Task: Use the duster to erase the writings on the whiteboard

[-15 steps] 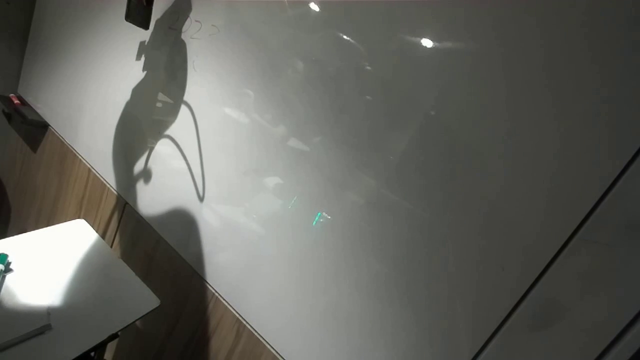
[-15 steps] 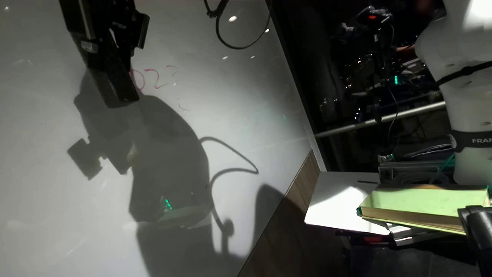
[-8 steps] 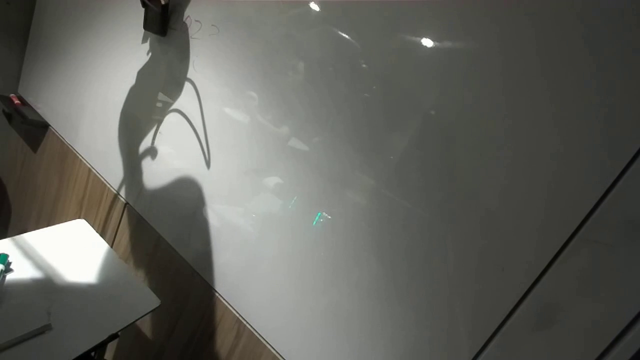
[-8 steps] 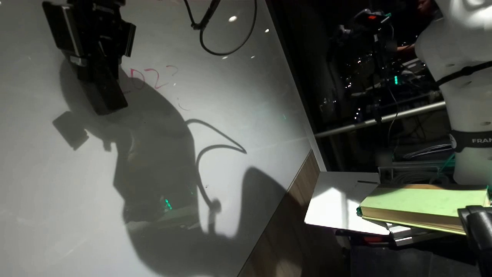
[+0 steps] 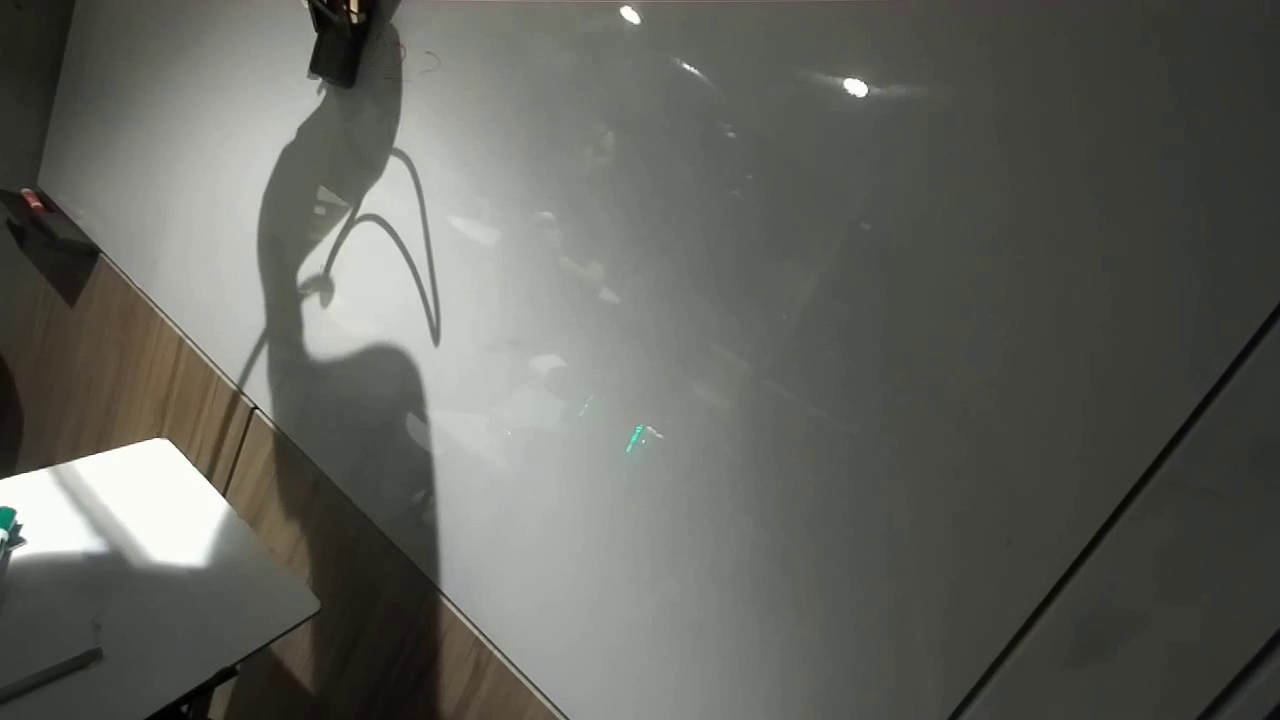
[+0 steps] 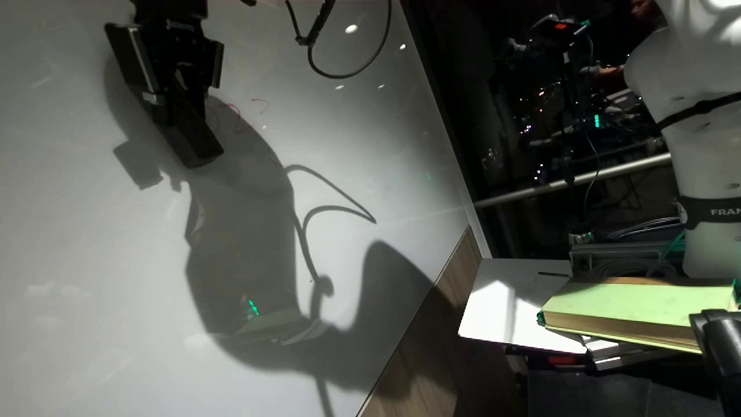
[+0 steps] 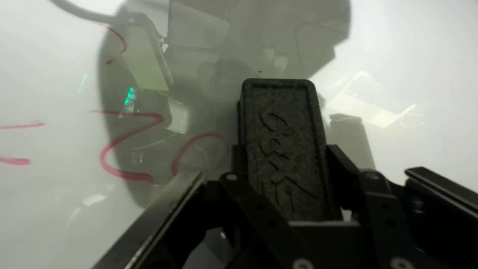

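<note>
The duster, a dark grey rectangular block with scribbles on its back, is held between the fingers of my gripper. The gripper is shut on it. In both exterior views the duster is in front of the whiteboard; I cannot tell if it touches the surface. Red writing shows left of the duster in the wrist view, with a round stroke close beside the left finger. In an exterior view the red marks lie right of the gripper, partly in the arm's shadow.
A small white table stands by the board's lower edge. A pale green book lies at the table. A dark holder with a red marker sits at the board's lower corner. A wood strip runs below the board.
In an exterior view the gripper and duster have moved down and right across the board, toward the red writing. The first digit, visible half a second ago, is now hidden or gone.
</note>
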Controlling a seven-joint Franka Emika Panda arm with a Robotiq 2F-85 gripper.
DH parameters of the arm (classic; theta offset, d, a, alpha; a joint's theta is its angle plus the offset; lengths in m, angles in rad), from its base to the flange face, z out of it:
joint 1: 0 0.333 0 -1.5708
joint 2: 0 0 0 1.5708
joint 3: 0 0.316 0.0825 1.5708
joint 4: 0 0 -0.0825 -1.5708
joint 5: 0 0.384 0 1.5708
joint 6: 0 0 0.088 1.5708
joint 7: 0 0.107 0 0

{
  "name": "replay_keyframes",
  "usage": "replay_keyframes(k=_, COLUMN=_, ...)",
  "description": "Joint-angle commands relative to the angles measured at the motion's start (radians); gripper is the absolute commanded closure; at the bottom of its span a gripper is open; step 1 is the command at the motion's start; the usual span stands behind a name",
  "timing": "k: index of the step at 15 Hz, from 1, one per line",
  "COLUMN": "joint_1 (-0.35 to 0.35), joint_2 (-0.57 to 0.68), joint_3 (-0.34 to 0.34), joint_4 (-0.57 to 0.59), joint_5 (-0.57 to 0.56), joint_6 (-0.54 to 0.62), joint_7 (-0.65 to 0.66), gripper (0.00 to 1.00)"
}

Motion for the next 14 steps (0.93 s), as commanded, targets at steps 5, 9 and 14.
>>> replay_keyframes(k=5, joint_1=-0.080, joint_2=-0.050, joint_3=-0.122, joint_4=-0.010, joint_5=-0.015, joint_6=-0.024, joint_7=-0.039, gripper=0.70)
replay_keyframes(k=9, joint_1=-0.121, joint_2=-0.085, joint_3=-0.153, joint_4=-0.036, joint_5=-0.009, joint_6=-0.036, joint_7=-0.046, gripper=0.70)
replay_keyframes(k=14, joint_1=-0.166, joint_2=-0.107, joint_3=-0.190, joint_4=-0.056, joint_5=0.018, joint_6=-0.046, joint_7=-0.098, gripper=0.70)
